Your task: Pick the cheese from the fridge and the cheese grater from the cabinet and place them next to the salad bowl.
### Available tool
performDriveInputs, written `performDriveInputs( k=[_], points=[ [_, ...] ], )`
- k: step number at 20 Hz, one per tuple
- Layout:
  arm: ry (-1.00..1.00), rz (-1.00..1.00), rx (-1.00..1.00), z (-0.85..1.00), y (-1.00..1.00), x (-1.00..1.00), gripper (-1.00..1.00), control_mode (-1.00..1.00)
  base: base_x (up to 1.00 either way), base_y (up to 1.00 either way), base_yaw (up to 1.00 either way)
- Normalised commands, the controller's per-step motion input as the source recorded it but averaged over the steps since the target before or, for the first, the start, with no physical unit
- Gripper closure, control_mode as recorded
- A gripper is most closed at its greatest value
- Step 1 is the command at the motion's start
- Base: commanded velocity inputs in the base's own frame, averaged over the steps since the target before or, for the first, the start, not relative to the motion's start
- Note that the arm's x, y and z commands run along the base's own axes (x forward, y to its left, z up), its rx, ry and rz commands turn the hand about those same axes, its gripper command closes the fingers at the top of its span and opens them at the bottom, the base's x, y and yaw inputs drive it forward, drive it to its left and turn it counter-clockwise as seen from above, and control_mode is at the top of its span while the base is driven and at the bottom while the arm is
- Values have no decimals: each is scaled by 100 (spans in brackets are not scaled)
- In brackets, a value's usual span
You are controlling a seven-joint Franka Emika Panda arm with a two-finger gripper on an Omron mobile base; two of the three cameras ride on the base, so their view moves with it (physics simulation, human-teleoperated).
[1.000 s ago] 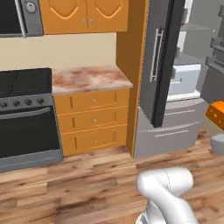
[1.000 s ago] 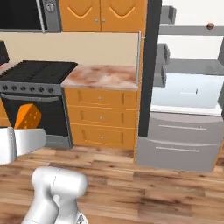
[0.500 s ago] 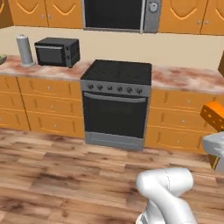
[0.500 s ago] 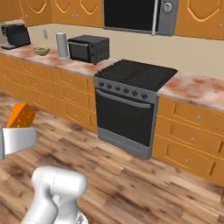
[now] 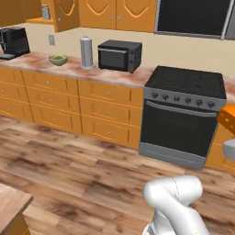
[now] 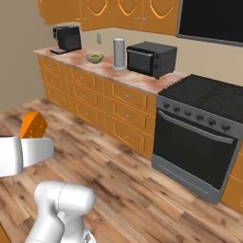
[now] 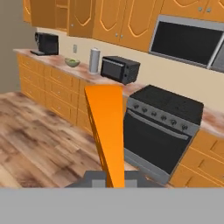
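Gripper (image 7: 114, 180) clamping the cheese (image 7: 107, 131), jaws narrow on the orange wedge, carrying it above the wood floor (image 6: 137, 190). Facing the counter (image 5: 69, 69) left of the stove (image 5: 183, 114). Salad bowl (image 5: 58, 59) sitting there between coffee machine (image 5: 13, 41) and grey cylinder (image 5: 86, 53). Possibly the cheese grater (image 5: 45, 12) showing on the open cabinet (image 5: 43, 13) shelf, too small for certainty.

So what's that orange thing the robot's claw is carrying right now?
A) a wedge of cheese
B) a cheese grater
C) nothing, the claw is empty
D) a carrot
A: the hand view shows an orange-yellow cheese wedge rising from between the gripper fingertips, and the right base view shows the same wedge held at the end of the arm.
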Motion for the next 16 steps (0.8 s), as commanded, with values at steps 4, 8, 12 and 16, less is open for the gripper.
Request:
performDriveInputs(
  k=[4, 8, 12, 16],
  points=[
    [0, 0, 0, 0, 0, 0, 100, 100, 100, -44, 0],
    [0, 0, 0, 0, 0, 0, 100, 100, 100, -82, 0],
    [0, 0, 0, 0, 0, 0, 100, 100, 100, -58, 0],
    [0, 0, 0, 0, 0, 0, 100, 100, 100, 37, 0]
  ],
)
